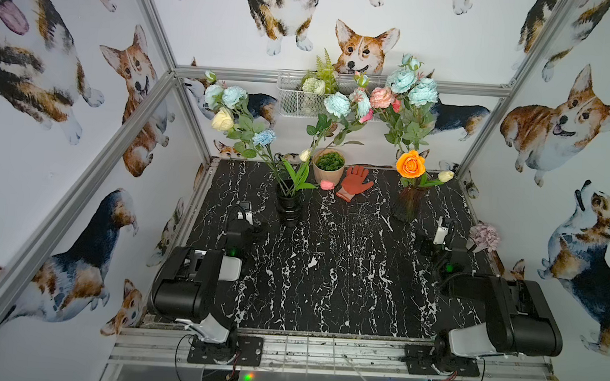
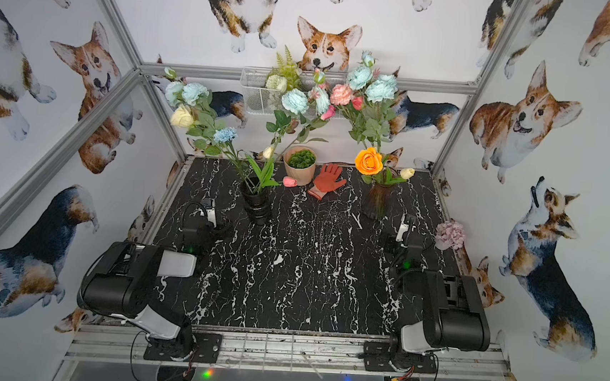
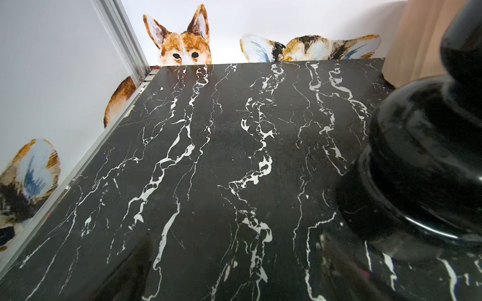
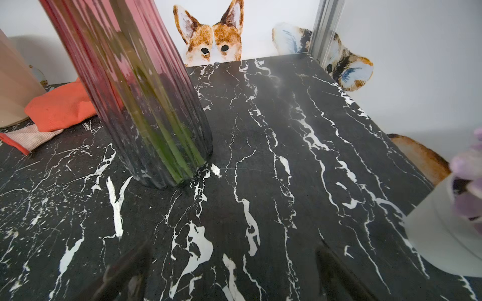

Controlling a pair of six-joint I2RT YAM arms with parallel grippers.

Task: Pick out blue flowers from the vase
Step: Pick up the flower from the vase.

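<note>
I see the blue flowers [image 1: 422, 94] standing stem-down in both vases, blooms uppermost. From the black vase [image 1: 289, 207] their long stems fan out, leaning left and towards the back. From the ribbed glass vase [image 1: 406, 207] they rise in a tighter bunch. My left gripper [image 3: 234, 265] sits just beside the black vase, my right gripper [image 4: 232, 271] near the glass one. Both sets of jaws look wide and empty, though the wrist views blur them.

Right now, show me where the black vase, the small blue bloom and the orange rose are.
black vase [image 1: 289, 208]: in a top view, ribbed body.
small blue bloom [image 1: 264, 137]: in a top view, frilly head's middle.
orange rose [image 1: 411, 164]: in a top view, petals' centre.
</note>
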